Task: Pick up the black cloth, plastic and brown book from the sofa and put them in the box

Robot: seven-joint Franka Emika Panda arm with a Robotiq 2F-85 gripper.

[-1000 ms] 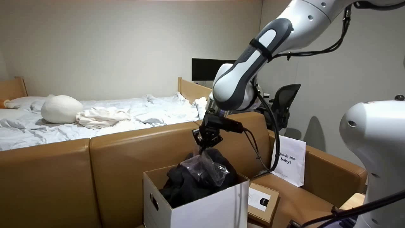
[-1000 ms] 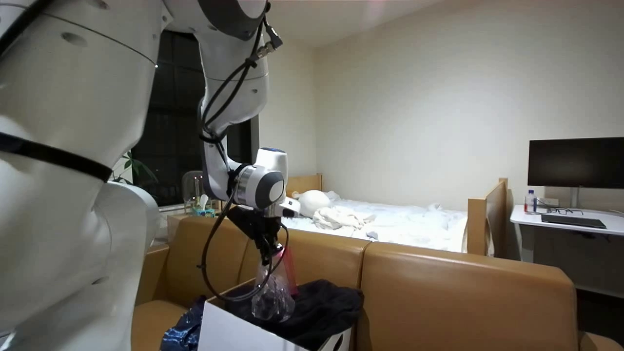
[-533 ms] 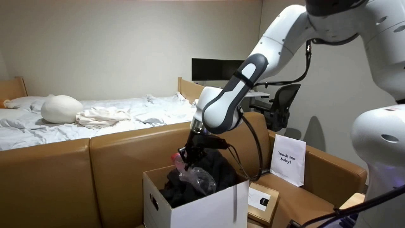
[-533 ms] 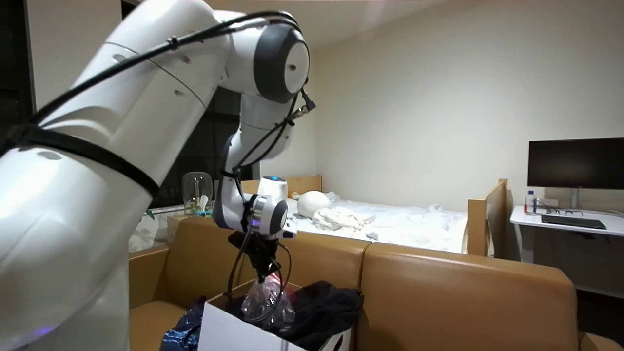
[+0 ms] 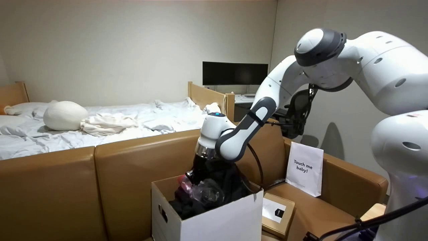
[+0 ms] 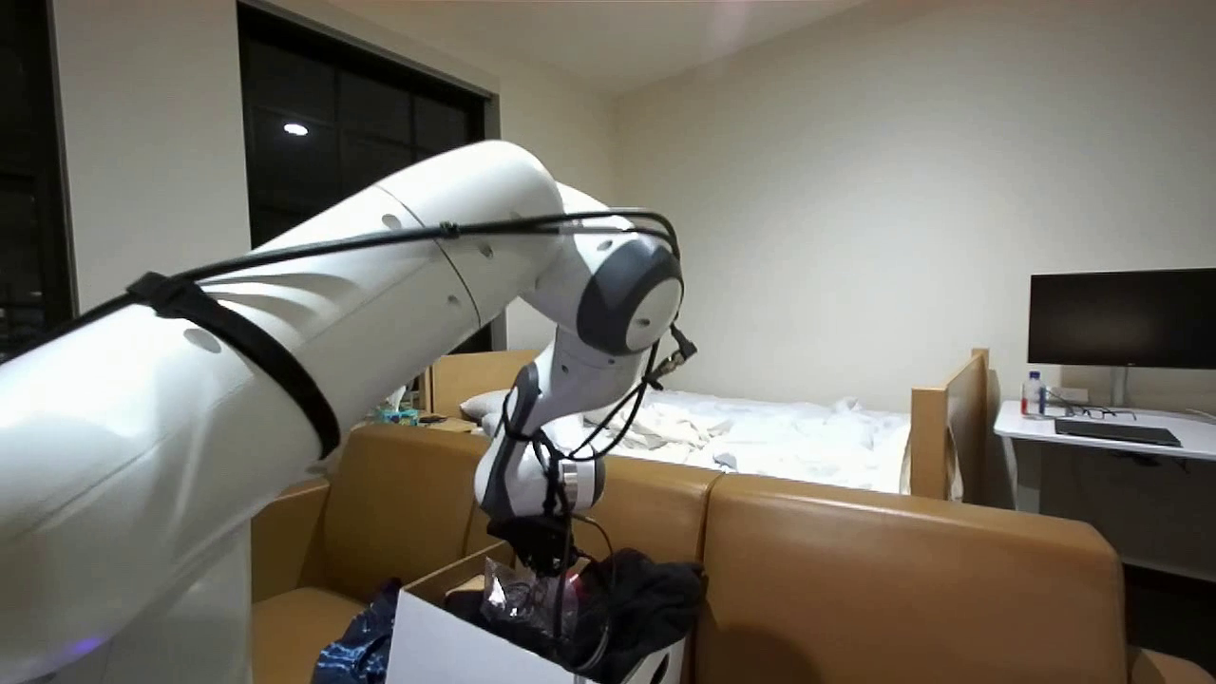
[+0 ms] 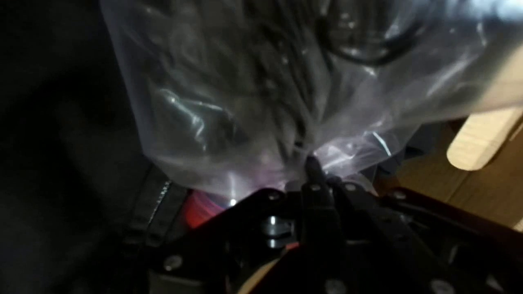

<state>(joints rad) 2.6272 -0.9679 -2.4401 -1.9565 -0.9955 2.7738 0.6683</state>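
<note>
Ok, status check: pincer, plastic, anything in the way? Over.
Pincer shut on the plastic, over the black cloth at the opening of the box. Heaped cloth may hinder lowering. Brown book outside, on the sofa.

White printed paper: black lettering, I read "Touch me baby!"; fainter line beneath, too small for me. Brown book: pale label with dark mark, wording illegible from here.

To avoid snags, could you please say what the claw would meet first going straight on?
Past the plastic pinched in the claw, probably the black cloth in the box, though depth is unclear.
</note>
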